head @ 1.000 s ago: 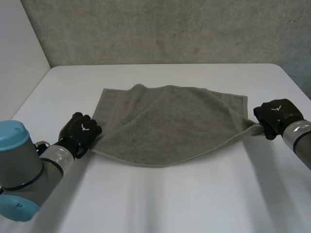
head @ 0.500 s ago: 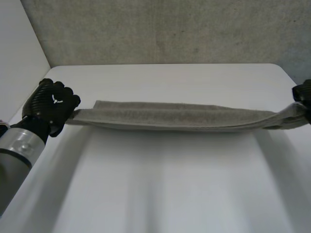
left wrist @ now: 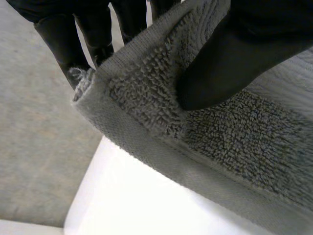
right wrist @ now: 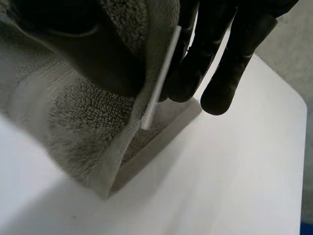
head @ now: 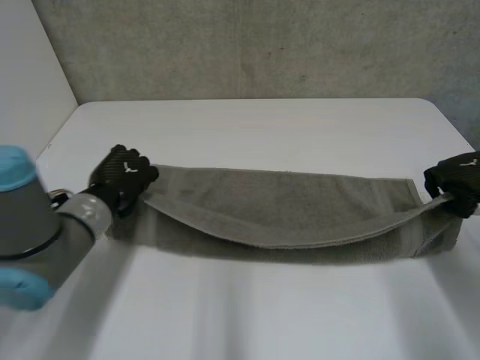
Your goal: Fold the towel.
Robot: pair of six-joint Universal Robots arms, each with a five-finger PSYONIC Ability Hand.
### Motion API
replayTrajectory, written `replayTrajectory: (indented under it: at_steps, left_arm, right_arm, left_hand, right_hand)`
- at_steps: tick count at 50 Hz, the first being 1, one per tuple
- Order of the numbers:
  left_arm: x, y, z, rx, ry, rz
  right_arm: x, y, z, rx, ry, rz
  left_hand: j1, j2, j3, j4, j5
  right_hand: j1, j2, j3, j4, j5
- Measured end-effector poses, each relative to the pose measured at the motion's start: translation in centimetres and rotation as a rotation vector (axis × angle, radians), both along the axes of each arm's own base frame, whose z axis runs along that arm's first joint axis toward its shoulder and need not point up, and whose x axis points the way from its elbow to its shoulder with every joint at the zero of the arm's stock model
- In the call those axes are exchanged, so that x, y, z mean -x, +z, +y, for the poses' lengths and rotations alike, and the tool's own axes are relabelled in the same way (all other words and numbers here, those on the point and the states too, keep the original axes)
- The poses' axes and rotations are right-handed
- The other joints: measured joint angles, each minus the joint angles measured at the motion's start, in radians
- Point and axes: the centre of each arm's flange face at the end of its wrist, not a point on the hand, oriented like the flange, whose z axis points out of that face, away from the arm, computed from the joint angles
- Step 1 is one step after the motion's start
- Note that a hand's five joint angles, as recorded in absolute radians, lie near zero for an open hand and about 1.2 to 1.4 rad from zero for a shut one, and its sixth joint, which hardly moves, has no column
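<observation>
A grey towel (head: 285, 214) hangs stretched between my two hands above the white table (head: 255, 127), sagging in the middle with its lower part on the table. My left hand (head: 124, 176) is shut on the towel's left end. In the left wrist view its thumb (left wrist: 230, 54) pinches the terry corner (left wrist: 146, 93) against the fingers behind it. My right hand (head: 457, 178) is shut on the towel's right end. The right wrist view shows its thumb (right wrist: 88, 54) and fingers (right wrist: 220, 63) clamped on the towel's hem (right wrist: 127, 122).
A grey wall (head: 255, 45) rises behind the table's far edge, and a pale panel (head: 30, 82) stands at the left. The table's right edge runs close beside my right hand. Bare tabletop lies in front of the towel and behind it.
Both hands lifted the towel and pulled it taut, then came back down and inward. The towel now sags onto the table as a long doubled strip.
</observation>
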Motion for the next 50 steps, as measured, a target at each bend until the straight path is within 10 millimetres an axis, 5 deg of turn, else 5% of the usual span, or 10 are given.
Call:
replayTrajectory:
  at_steps: [8, 21, 23, 27, 29, 34, 40, 50]
  left_arm:
    - [3.4, -2.5, -4.7, 0.039, 0.0, -0.006]
    - [5.9, -3.5, -9.1, 0.153, 0.003, 0.005]
    - [6.0, -3.9, -9.2, 0.159, -0.002, -0.009]
    - [6.2, -4.6, -9.1, 0.166, -0.013, -0.046]
    - [6.2, -5.1, -9.0, 0.17, -0.014, -0.077]
    - [6.0, -5.6, -9.0, 0.188, 0.012, -0.125]
    - [5.6, -4.5, -9.5, 0.241, 0.072, -0.12]
    - [4.9, -0.5, -8.9, 0.273, 0.118, 0.018]
  right_arm:
    - [-1.0, -3.4, -5.2, 0.082, -0.106, 0.002]
    - [-2.7, -4.9, -8.8, 0.255, -0.172, -0.081]
    - [-2.9, -5.3, -9.1, 0.259, -0.178, -0.078]
    - [-3.1, -5.9, -9.3, 0.257, -0.182, -0.069]
    - [-3.1, -6.3, -9.4, 0.251, -0.184, -0.065]
    - [-3.1, -6.6, -9.6, 0.244, -0.191, -0.06]
    - [-3.1, -6.1, -9.5, 0.26, -0.202, -0.064]
    - [-2.8, -0.8, -8.0, 0.386, -0.201, -0.08]
  left_hand:
    - [0.0, 0.0, 0.001, 0.0, 0.0]
    - [-0.004, -0.02, -0.036, -0.023, -0.002]
    - [-0.135, -0.195, -0.225, -0.204, -0.157]
    - [-0.402, -0.479, -0.505, -0.495, -0.445]
    - [-0.741, -0.817, -0.838, -0.826, -0.778]
    - [-1.159, -1.242, -1.284, -1.259, -1.237]
    - [-1.17, -1.266, -1.305, -1.269, -1.263]
    - [-1.17, -1.266, -1.305, -1.269, -1.259]
  right_hand:
    - [0.0, 0.0, 0.0, 0.0, 0.0]
    - [0.0, 0.0, 0.0, 0.0, 0.0]
    - [-0.011, -0.008, -0.019, -0.018, -0.019]
    - [-0.577, -0.575, -0.572, -0.574, -0.606]
    - [-0.936, -0.931, -0.913, -0.92, -0.975]
    - [-1.086, -1.057, -1.087, -1.082, -1.108]
    - [-1.091, -1.057, -1.087, -1.082, -1.108]
    - [-1.092, -1.057, -1.087, -1.082, -1.108]
